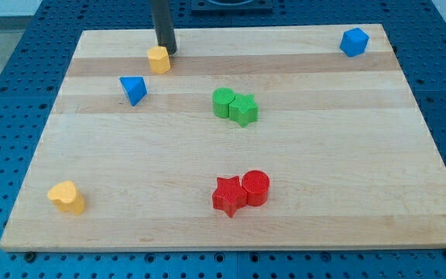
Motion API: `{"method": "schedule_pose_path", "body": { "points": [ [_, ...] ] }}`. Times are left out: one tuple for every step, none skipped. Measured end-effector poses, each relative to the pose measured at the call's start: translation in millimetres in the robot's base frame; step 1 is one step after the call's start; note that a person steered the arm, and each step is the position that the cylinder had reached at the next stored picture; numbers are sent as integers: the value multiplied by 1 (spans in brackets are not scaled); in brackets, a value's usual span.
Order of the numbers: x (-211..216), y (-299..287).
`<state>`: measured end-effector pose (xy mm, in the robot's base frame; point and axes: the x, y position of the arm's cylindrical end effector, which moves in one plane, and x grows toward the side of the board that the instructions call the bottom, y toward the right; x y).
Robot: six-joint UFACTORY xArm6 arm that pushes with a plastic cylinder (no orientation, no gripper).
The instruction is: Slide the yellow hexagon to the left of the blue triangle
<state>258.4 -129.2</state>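
The yellow hexagon [159,59] sits near the view's top left of the wooden board [347,209]. The blue triangle [133,89] lies just below and to the left of it, a small gap apart. My tip [166,51] stands right beside the hexagon, at its upper right edge, touching or nearly touching it. The rod rises straight up out of the view's top.
A green cylinder [223,102] and a green star-like block [244,109] touch near the centre. A red star [228,195] and red cylinder [255,187] touch at the bottom centre. A yellow heart-like block [66,197] is at the bottom left. A blue cube-like block [354,42] is at the top right.
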Motion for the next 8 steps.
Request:
{"method": "schedule_pose_path", "body": {
  "points": [
    [18,-15],
    [32,-24],
    [32,-24],
    [32,-23],
    [32,-1],
    [35,18],
    [48,22],
    [55,10]
  ]
}}
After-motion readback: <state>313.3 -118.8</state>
